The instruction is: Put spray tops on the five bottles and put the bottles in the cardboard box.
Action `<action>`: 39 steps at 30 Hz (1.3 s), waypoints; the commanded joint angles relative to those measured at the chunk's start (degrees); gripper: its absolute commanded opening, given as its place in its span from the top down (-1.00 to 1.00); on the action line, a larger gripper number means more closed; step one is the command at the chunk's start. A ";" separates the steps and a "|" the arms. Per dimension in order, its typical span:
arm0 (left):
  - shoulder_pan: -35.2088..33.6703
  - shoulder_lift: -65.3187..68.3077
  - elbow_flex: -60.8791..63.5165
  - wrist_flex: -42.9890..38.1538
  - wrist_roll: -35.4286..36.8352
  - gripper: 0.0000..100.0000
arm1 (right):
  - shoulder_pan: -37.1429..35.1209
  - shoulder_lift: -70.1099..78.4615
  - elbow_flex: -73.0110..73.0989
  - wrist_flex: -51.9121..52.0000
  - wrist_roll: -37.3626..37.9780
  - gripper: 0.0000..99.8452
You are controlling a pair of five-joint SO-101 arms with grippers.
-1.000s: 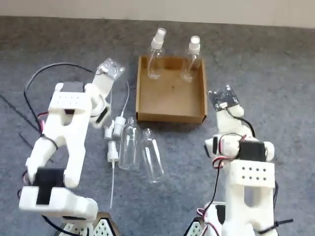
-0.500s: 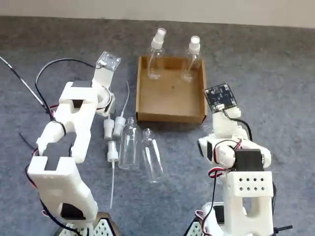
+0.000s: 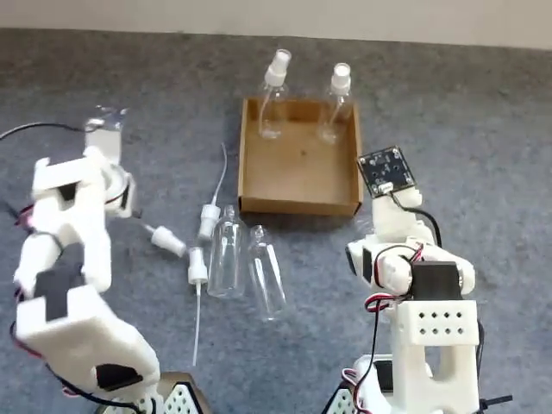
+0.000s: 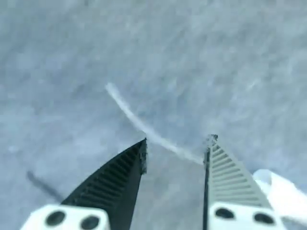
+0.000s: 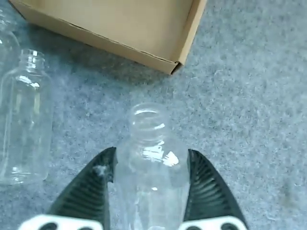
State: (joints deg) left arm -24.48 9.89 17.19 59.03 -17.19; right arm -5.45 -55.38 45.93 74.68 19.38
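Working on a grey, felt-like bench (image 3: pixel 483 103). At its far middle, a shallow brown cardboard box (image 3: pixel 300 205), with two capped clear plastic bottles (image 3: pixel 274 103) upright against its far wall, white spray tops on. By the box's near right corner, the right end effector (image 5: pixel 151 155), closed against both sides of an uncapped clear plastic bottle (image 5: pixel 149 141), open neck toward the box; cannot tell whether lifted or resting. Well off to the left, the left end effector (image 4: pixel 177 141), jaws parted, gripping nothing, poised over a thin white dip tube (image 4: pixel 136 122). Between the arms, two more uncapped clear bottles (image 3: pixel 226 250) lying side by side, three loose white spray tops (image 3: pixel 207 220) just beside them.

Likely troubles:
- Held bottle smooth and round, so apt to twist or slip if pressed off-centre during capping.
- Long, limp tubes apt to miss the narrow neck and buckle.
- Might pinch tube alone, leaving the spray head dangling.
- Might set the lying bottles rolling if brushed.
- Might topple the standing pair while lowering another into the box.
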 commanded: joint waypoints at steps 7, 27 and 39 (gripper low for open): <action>-4.18 -34.07 16.13 4.57 -16.18 0.63 | -0.40 -1.45 -0.22 0.57 -0.70 0.99; 19.03 -12.53 0.22 20.48 -53.54 0.63 | -0.40 -1.36 -0.22 0.66 -0.53 0.99; 18.95 1.27 -5.49 22.59 -66.29 0.63 | -0.40 -1.36 -0.22 0.66 -0.44 0.99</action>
State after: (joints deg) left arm -6.37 10.24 14.11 81.10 -77.23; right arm -5.45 -55.38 45.93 74.86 19.38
